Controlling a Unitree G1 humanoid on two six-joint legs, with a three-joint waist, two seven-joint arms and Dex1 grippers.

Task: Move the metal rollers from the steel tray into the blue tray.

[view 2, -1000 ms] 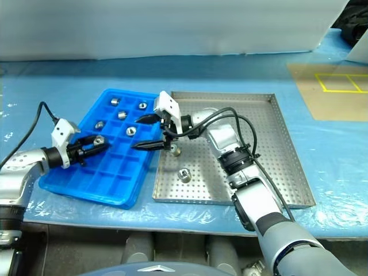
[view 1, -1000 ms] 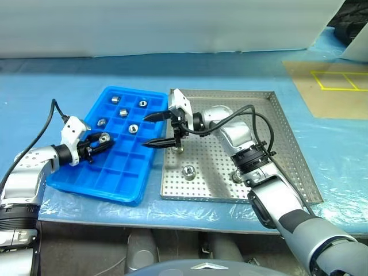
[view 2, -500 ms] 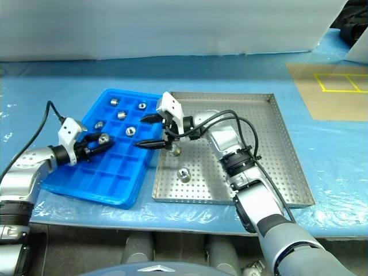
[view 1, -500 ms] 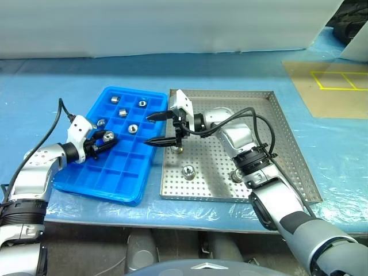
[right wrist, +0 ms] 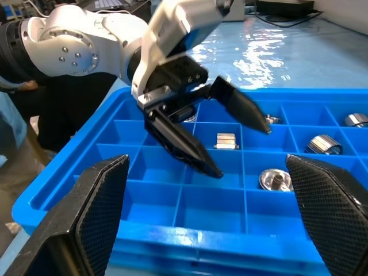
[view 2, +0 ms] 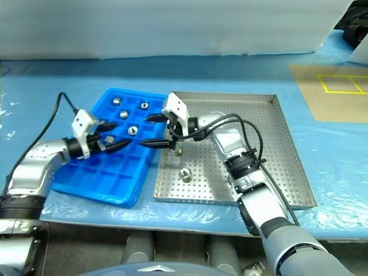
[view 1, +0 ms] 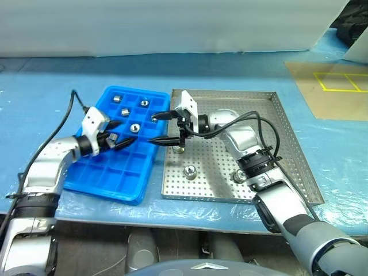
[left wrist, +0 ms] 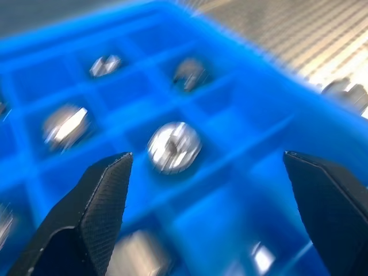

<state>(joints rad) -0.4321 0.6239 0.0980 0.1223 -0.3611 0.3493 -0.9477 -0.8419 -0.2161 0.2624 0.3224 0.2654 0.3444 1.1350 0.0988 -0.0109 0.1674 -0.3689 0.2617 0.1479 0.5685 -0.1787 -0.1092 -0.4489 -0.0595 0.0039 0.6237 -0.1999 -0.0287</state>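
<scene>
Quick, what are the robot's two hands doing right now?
Left gripper: open, empty, over the blue tray.
Right gripper: open, empty.

Left pincer (view 1: 122, 134) gapes over the blue tray (view 1: 95, 178), nothing between its fingers.

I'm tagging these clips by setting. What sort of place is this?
Probably a workshop or factory-style parts-sorting bench. A perforated steel tray and a blue tray with compartments hold small metal rollers, on a blue-covered table, with yellow tape marks beyond.
</scene>
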